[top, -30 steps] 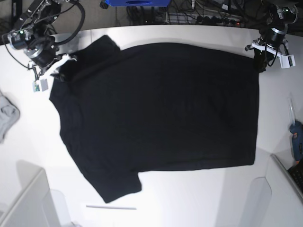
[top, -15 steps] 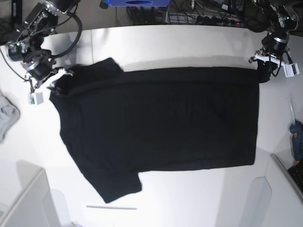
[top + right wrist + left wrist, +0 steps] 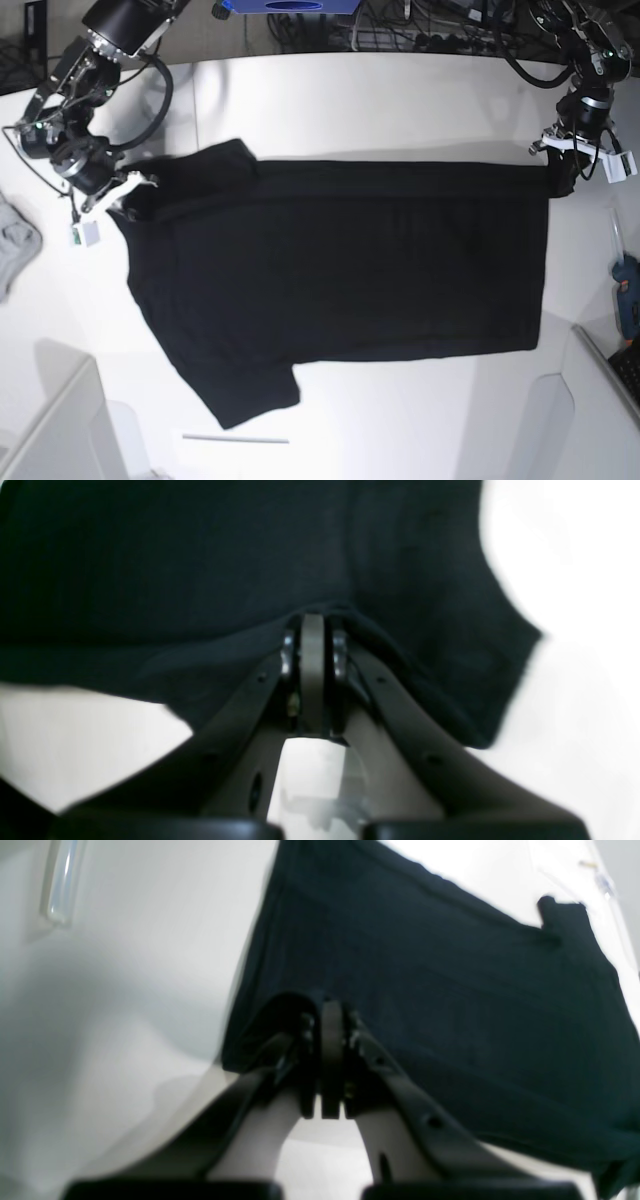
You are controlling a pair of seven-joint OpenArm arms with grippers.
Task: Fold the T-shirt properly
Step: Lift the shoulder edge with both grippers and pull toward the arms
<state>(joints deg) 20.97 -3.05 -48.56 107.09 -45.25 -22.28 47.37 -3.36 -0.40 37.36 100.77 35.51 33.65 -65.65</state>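
Spread flat on the white table point(image 3: 400, 90), plain black T-shirt point(image 3: 340, 265), no print or lettering readable. Right gripper point(image 3: 128, 196) clamped tight on its shoulder corner, left gripper point(image 3: 560, 180) pinching the hem corner opposite, both corners raised.

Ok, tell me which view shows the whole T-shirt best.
The base view: the T-shirt lies fully in frame, both sleeves and the hem visible. The left wrist view shows a large part of the T-shirt, but not all; the right wrist view shows blurred cloth by the right gripper.
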